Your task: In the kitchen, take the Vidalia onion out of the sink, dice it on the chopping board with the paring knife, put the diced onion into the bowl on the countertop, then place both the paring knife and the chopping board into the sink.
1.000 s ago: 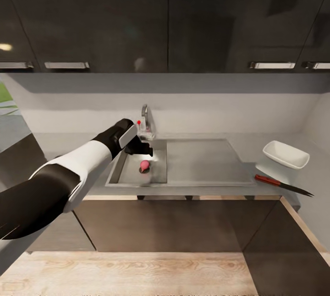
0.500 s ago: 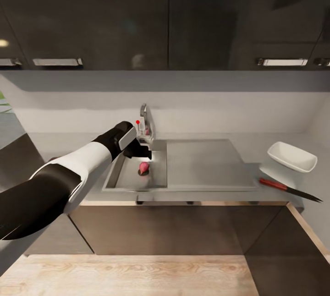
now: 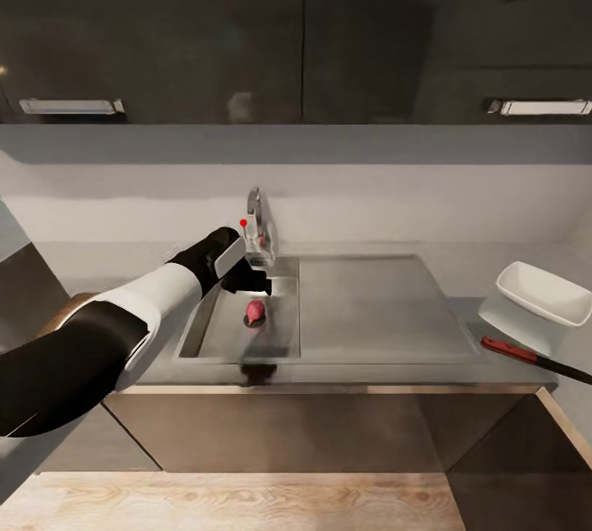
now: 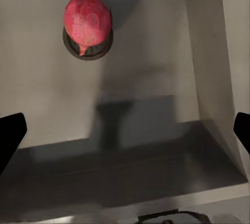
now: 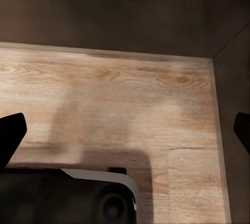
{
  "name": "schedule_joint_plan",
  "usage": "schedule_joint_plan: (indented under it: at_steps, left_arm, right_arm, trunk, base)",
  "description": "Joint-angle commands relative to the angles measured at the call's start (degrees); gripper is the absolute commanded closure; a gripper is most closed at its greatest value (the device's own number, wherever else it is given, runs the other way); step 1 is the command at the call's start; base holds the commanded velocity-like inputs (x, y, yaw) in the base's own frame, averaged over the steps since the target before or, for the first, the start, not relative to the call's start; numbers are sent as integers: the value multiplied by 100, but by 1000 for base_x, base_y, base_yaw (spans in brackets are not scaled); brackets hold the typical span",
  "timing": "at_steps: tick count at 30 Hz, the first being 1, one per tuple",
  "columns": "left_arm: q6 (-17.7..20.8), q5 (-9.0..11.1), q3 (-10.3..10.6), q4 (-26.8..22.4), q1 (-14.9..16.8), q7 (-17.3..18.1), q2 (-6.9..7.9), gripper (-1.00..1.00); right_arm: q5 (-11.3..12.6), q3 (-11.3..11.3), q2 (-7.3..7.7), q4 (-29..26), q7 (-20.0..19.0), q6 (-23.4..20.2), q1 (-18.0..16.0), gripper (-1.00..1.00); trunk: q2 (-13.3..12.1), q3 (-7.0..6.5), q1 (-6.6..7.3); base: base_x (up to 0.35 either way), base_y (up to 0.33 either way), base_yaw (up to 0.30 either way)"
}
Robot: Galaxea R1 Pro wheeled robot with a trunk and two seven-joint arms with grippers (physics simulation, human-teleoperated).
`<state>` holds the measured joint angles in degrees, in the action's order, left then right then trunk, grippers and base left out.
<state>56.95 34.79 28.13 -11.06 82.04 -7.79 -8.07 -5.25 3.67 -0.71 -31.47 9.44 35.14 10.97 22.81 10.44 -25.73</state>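
Knife (image 3: 538,357): blade runs off the head view's right edge, well to the right of the left gripper (image 3: 251,280); tip not visible.

Bowl (image 3: 543,294): its far right rim is clipped by the same edge.

Left gripper: in the head view its fingertips are dark against the sink (image 3: 238,334) wall; gap between them not readable there. In the left wrist view only the two finger ends (image 4: 10,135) enter at the picture's sides.

Onion (image 4: 87,20): it covers most of the drain beneath it, ahead of the fingers.

Right gripper (image 5: 125,133): finger ends cut off at both sides.
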Motion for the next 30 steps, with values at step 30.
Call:
schedule_joint_plan:
  at_steps: [30]
  left_arm:
    - [18, 61, 26, -1, -341, -48, -9, -100]
  right_arm:
    - [-55, 11, 1, -9, 58, -15, 1, -100]
  trunk:
    - [11, 284, -5]
  base:
    - [100, 16, 0]
